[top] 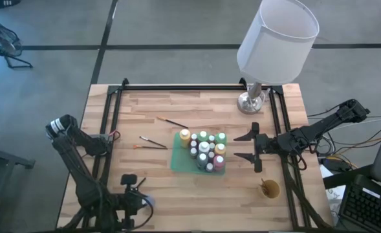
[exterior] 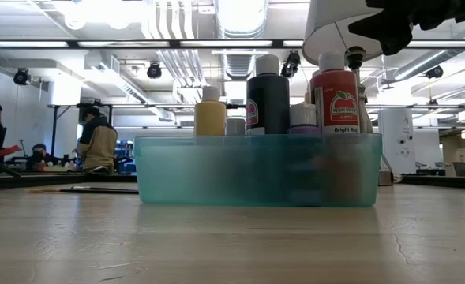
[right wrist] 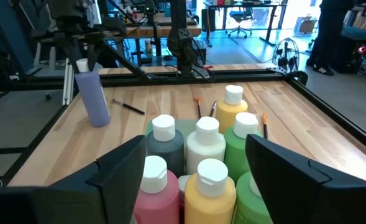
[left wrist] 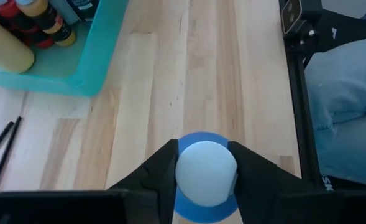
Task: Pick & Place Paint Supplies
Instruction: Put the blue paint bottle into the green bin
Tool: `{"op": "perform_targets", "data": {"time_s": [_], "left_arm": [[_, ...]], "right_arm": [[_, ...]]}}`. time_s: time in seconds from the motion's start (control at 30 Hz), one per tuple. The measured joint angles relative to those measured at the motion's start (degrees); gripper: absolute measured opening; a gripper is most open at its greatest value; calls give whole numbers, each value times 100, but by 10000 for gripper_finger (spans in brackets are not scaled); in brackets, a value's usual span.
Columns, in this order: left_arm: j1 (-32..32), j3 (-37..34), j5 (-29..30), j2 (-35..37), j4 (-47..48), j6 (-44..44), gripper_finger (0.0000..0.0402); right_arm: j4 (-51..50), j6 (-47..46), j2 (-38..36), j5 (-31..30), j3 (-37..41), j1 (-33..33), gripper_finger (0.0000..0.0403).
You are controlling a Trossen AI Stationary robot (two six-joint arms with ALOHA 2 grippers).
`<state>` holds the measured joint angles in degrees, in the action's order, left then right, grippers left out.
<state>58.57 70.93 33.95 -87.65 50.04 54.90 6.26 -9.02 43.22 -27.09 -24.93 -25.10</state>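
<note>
A teal tray (top: 176, 160) at mid-table holds several pale-capped paint bottles (top: 206, 150), red, yellow, green, white and dark; the low view shows them upright (exterior: 268, 102). Two thin brushes (top: 152, 143) lie on the wood left of the tray. Near the table's near left corner, my left gripper (top: 145, 199) is shut on a blue bottle (left wrist: 204, 211), which the right wrist view shows as a lavender-blue bottle (right wrist: 94, 96). My right gripper (top: 242, 146) hangs open just right of the tray, its fingers level and pointing at the bottles (right wrist: 195, 155). My left gripper pinches the blue bottle's pale round cap (left wrist: 186, 171) between its two fingers, one on each side. The fingers slant down onto it from above. The bottle stands nearly upright below them; whether its base (right wrist: 99, 122) is off the table I cannot tell.
A lamp with a white shade (top: 277, 39) and metal foot (top: 251, 100) stands at the far right. A small tan cup (top: 270, 189) sits near the right front. Black rails (top: 109, 129) frame the wood. A person's jeans-clad leg (left wrist: 350, 93) is beside the table.
</note>
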Motion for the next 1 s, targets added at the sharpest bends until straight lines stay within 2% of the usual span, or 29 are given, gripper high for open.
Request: {"op": "perform_targets", "data": {"time_s": [0.13,0.47,0.77,1.0], "left_arm": [[-169,211,3,16,-5,-492,128],[-955,1144,64,25,191,-2403,127],[-2327,1774,61,25,359,-3695,127],[-3417,1897,-167,27,174,-3997,127]], "right_arm": [[4,0,0,0,0,0,278],[9,0,0,0,0,0,290],[7,0,0,-3,0,0,283],[4,54,0,0,0,0,260]]}}
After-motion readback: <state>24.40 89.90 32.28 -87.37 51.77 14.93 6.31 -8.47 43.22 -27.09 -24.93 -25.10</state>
